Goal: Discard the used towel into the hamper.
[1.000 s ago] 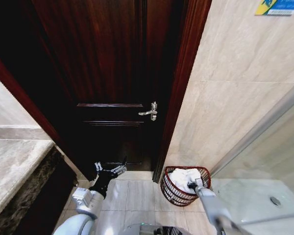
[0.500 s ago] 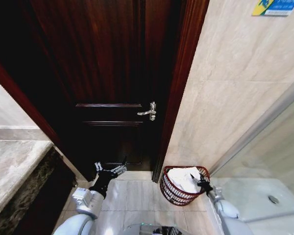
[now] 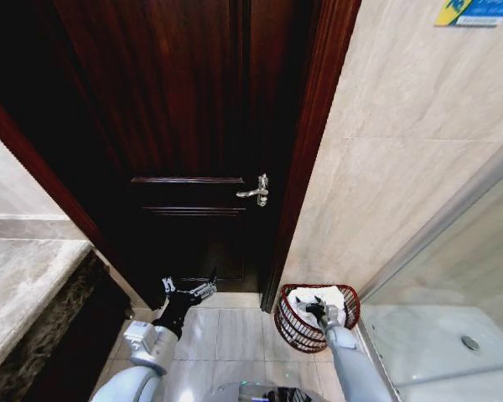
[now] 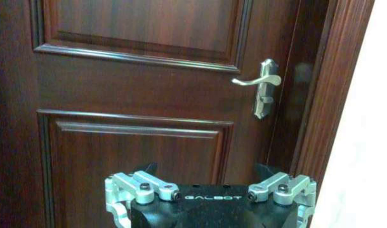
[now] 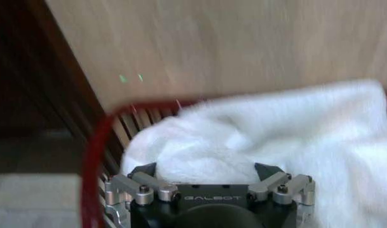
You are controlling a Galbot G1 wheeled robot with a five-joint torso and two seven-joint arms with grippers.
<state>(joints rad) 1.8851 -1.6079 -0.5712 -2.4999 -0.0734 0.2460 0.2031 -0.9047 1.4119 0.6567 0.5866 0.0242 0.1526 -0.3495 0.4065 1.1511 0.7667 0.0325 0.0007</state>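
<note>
The hamper (image 3: 287, 323), a reddish-brown wire basket, stands on the floor against the tiled wall beside the door frame. A white towel (image 3: 332, 298) lies bunched inside it. My right gripper (image 3: 314, 308) hangs over the hamper's middle, open. In the right wrist view its fingertips (image 5: 144, 168) stand wide apart just above the towel (image 5: 276, 128), with the hamper's red rim (image 5: 95, 142) around it. My left gripper (image 3: 189, 289) is held low in front of the door, open and empty (image 4: 208, 167).
A dark wooden door (image 3: 193, 126) with a silver lever handle (image 3: 256, 191) is shut ahead. A marble counter (image 3: 25, 285) stands at the left and a glass shower partition (image 3: 453, 226) at the right. Pale floor tiles (image 3: 235, 335) lie between them.
My right gripper swung out to the hamper's right rim, then back over its middle. The towel stays in the hamper. The left arm has not moved.
</note>
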